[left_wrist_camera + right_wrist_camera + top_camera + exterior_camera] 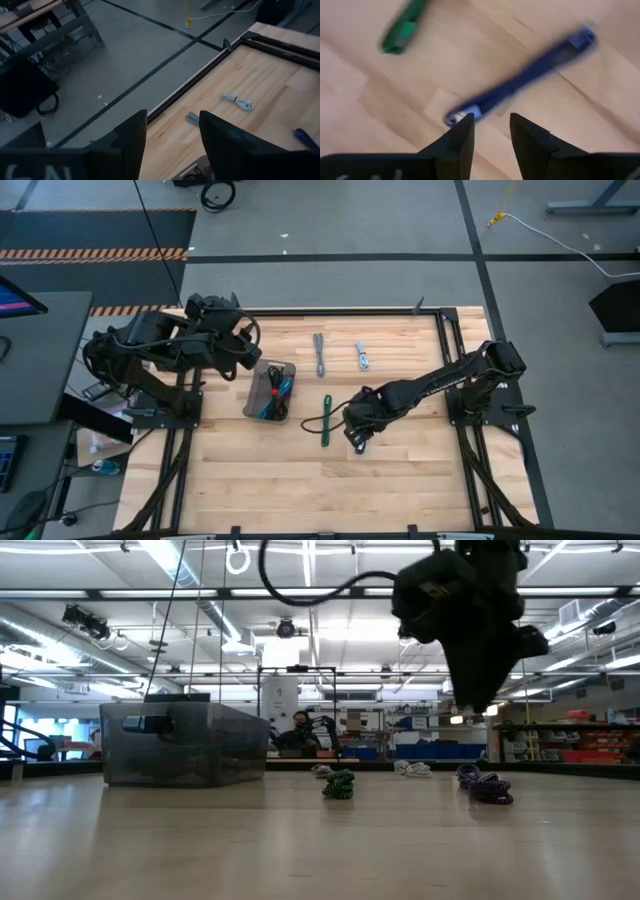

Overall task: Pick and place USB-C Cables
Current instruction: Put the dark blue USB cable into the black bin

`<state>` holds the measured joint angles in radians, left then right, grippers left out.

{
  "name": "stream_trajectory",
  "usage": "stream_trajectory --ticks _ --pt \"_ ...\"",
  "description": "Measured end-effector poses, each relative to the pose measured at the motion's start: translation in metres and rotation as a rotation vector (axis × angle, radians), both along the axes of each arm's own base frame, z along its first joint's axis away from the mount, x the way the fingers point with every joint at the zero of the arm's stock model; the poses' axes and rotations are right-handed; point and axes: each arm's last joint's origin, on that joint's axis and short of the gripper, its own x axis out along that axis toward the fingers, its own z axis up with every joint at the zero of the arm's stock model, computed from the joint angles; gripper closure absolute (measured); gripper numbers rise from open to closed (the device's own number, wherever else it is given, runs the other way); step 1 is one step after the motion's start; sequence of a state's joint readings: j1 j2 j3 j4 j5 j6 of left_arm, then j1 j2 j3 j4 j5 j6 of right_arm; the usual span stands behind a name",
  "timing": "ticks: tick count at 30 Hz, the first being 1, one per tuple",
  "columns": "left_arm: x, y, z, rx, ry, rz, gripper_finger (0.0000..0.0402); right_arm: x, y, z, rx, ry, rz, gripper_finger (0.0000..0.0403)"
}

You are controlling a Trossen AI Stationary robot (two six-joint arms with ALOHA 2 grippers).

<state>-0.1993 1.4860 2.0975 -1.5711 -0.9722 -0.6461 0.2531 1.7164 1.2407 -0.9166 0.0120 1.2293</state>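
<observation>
Wooden tabletop [400, 480]: right gripper [490, 131], fingers parted and empty, above the purple braided cable [530, 75]; green braided cable [327, 420] at its nine o'clock; left gripper [172, 135], fingers apart, raised high and tilted away from the grey plastic tray [254, 402].

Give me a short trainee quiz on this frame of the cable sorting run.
1. True or false: the green cable lies inside the grey tray.
2. Which cable lies on the wood just ahead of the right hand? A. purple cable B. black cable C. magenta cable
3. How many pale grey cables lie on the bare table?

Key: 1. False, it lies on the table beside the tray. 2. A. 3. Two.
</observation>
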Motion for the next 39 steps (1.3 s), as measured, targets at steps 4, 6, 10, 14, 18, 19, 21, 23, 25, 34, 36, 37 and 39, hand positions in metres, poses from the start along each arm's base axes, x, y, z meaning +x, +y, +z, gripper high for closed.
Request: stream_trajectory --ticks 4,6,10,14,18,19,21,23,25,34,36,37,39 --pt "0.000 0.000 0.000 0.018 0.028 -0.017 0.0214 -0.011 0.005 -0.001 -0.018 0.085 -0.175 0.0245" --pt "0.000 0.000 0.000 0.030 0.046 -0.028 0.0214 -0.013 0.009 -0.001 -0.017 0.099 -0.256 0.0231" --pt "0.000 0.000 0.000 0.063 0.098 -0.060 0.0214 -0.012 0.017 -0.002 -0.022 0.047 -0.383 0.0207" --pt "0.000 0.000 0.000 0.078 0.121 -0.075 0.0214 -0.002 0.023 -0.010 -0.028 -0.028 -0.458 0.0193" --pt "0.000 0.000 0.000 0.090 0.139 -0.086 0.0214 0.008 0.027 -0.028 -0.020 -0.013 -0.475 0.0187" --pt "0.000 0.000 0.000 0.090 0.140 -0.086 0.0214 0.010 0.028 -0.034 -0.014 0.004 -0.473 0.0187" --pt "0.000 0.000 0.000 0.090 0.140 -0.087 0.0214 0.011 0.029 -0.044 -0.012 0.046 -0.462 0.0186" --pt "0.000 0.000 0.000 0.090 0.140 -0.087 0.0214 0.012 0.030 -0.052 -0.008 0.080 -0.447 0.0186" --pt "0.000 0.000 0.000 0.090 0.140 -0.087 0.0214 0.012 0.029 -0.057 -0.016 0.107 -0.450 0.0186" --pt "0.000 0.000 0.000 0.090 0.140 -0.087 0.0214 0.017 0.021 -0.060 -0.075 0.057 -0.555 0.0185" --pt "0.000 0.000 0.000 0.090 0.140 -0.087 0.0214 0.018 0.020 -0.060 -0.070 0.057 -0.560 0.0185" --pt "0.000 0.000 0.000 0.090 0.140 -0.087 0.0214 0.018 0.019 -0.060 -0.068 0.057 -0.565 0.0185" --pt "0.000 0.000 0.000 0.090 0.140 -0.087 0.0214 0.019 0.019 -0.060 -0.060 0.042 -0.582 0.0185"
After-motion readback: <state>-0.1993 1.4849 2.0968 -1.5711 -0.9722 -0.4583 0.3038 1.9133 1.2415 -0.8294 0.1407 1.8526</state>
